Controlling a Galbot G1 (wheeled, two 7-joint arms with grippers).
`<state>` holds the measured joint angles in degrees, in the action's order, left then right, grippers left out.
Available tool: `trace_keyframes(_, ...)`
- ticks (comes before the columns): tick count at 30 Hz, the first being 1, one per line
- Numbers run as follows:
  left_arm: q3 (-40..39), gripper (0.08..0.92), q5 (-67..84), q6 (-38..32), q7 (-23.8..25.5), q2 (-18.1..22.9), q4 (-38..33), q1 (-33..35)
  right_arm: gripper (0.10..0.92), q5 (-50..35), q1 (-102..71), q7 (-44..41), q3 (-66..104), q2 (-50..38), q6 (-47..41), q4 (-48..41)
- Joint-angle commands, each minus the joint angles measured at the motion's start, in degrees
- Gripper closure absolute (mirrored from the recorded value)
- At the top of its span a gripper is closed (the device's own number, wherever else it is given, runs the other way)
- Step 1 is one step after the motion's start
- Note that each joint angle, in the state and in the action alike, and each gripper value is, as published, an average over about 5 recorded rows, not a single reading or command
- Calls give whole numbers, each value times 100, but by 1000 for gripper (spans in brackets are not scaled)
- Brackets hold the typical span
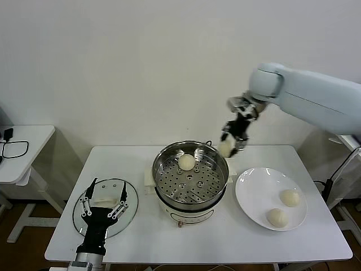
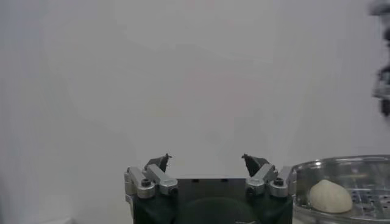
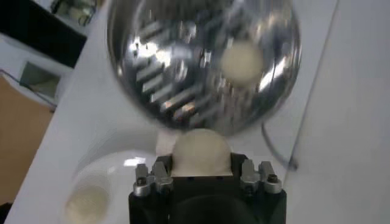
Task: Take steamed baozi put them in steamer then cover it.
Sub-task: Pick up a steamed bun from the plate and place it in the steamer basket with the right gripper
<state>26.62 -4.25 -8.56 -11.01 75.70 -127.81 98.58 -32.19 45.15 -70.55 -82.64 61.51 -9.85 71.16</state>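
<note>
Cream-white baozi [image 1: 225, 148] clamped in right gripper [image 1: 230, 148], above steamer [image 1: 192, 176] far-right rim | one bun [image 1: 186, 162] on tray, two on plate [image 1: 248, 197] | advice: centre over bare perforations, lower, then release | left gripper [image 1: 102, 205] spread wide over cover [image 1: 79, 217], idle

The scene is evenly and brightly lit from above; only soft shadows are cast on the table [image 1: 141, 234]. Glare is seen on the steamer [image 1: 191, 172] wall. In the right wrist view the steamer [image 3: 201, 61] is smeared by blur, its perforations stretched into streaks.
</note>
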Motion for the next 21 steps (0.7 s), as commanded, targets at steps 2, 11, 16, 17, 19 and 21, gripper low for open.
trace_keyframes(2, 1, 177, -17, -5, -2, 14, 2, -15, 381, -906, -182, 798, -366, 1642, -713, 30)
trace_keyframes(11, 94, 177, 10, -38, -23, 23, 22, -17, 386, -513, -878, 1072, -467, 2141, -768, -561)
trace_keyframes(16, 127, 177, 20, -51, -31, 9, 23, -14, 383, -377, -1090, 1147, -473, 2257, -763, -714)
trace_keyframes(17, 131, 177, 22, -52, -33, 7, 24, -14, 382, -362, -1110, 1150, -475, 2263, -764, -725)
trace_keyframes(19, 140, 177, 25, -55, -36, 5, 26, -13, 380, -338, -1145, 1149, -477, 2268, -766, -740)
trace_keyframes(21, 149, 177, 28, -56, -40, 3, 27, -11, 375, -323, -1165, 1148, -478, 2264, -769, -737)
